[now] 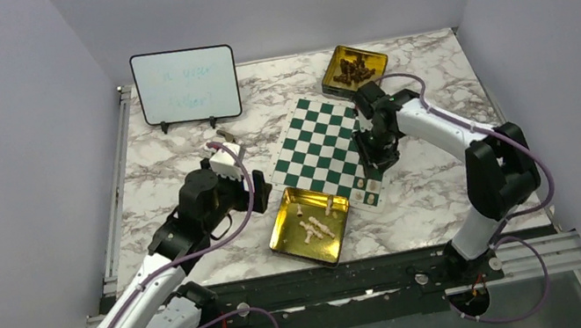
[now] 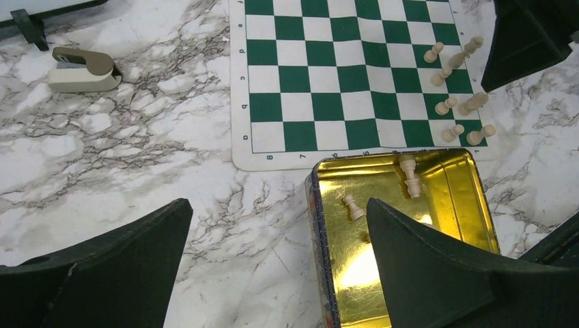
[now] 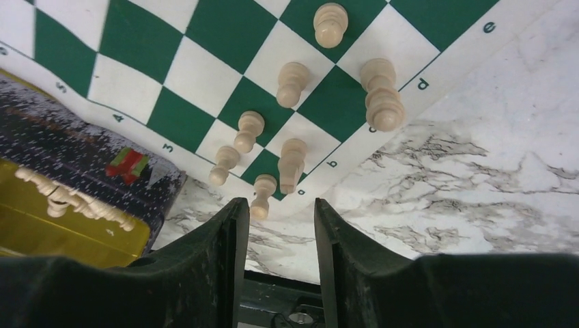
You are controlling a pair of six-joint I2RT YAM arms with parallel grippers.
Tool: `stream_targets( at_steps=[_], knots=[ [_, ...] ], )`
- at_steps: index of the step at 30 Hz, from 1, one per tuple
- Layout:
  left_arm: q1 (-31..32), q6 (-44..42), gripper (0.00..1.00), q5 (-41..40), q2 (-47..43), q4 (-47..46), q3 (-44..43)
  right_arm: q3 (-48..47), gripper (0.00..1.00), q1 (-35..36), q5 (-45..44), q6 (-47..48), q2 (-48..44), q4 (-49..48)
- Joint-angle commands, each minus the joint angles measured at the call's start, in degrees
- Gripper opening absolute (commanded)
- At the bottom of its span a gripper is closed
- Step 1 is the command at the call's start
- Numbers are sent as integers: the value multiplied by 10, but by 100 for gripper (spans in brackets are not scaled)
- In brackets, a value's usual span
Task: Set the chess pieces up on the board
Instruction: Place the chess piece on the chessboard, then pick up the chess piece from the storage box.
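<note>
Marble-patterned tabletop point(image 1: 433, 185) fills the space between plain grey walls, and the green-and-white board point(image 1: 320, 146) lies on it at an angle, between the two arms.

The right gripper point(image 3: 278, 212) hangs low over the board's near right corner. Its jaws stand a little apart with nothing between them. Just ahead of the gap a small rook point(image 3: 263, 195) stands upright on the corner square, close to the left finger's tip; I cannot tell whether they touch. Beyond it six more cream pieces point(image 3: 292, 82) stand in two short rows along the board's edge, the tallest off to the right of the jaws. To the left of these jaws, the corner of a gold tin point(image 3: 68, 232) pushes in right up against the board's edge.

The left gripper point(image 2: 273, 225) hovers well above the table with its jaws spread wide and empty. That same tin sits under its right finger and partly behind it, with a few loose pieces point(image 2: 410, 174) lying on the shiny floor. Bare marble lies between the fingers and under the left one. Far ahead to the left lies a small beige object point(image 2: 82, 68).

Past the board, a second gold tin point(image 1: 340, 57) holds dark pieces point(image 1: 356, 73), and a whiteboard point(image 1: 186, 85) stands propped near the back wall.
</note>
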State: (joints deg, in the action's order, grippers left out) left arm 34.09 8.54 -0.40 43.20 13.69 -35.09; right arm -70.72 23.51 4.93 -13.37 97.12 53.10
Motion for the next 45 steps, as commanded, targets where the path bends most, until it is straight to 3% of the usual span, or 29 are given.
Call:
stream_targets(
  at_steps=[1, 10, 19, 25, 29, 31, 38, 45],
  knots=[
    [-1, 18, 99, 2, 10, 21, -29, -17, 45, -3, -11, -17, -57, 16],
    [-1, 72, 86, 65, 61, 60, -92, 60, 56, -3, 53, -40, -190, -106],
    [6, 151, 76, 169, 199, 130, -176, 141, 68, -3, 95, -88, -314, -212],
    [90, 190, 70, 66, 258, 150, -206, 186, 68, -3, 85, -116, -384, -248],
    [141, 210, 54, 1, 308, 163, -229, 208, 69, -3, 72, -121, -424, -255],
    [160, 218, 53, -29, 328, 163, -232, 209, 69, -3, 60, -119, -437, -245],
    [176, 234, 45, -85, 366, 153, -218, 222, 70, -3, 32, -126, -480, -225],
    [177, 231, 38, -87, 391, 108, -190, 227, 71, -3, 26, -136, -508, -234]
  ],
)
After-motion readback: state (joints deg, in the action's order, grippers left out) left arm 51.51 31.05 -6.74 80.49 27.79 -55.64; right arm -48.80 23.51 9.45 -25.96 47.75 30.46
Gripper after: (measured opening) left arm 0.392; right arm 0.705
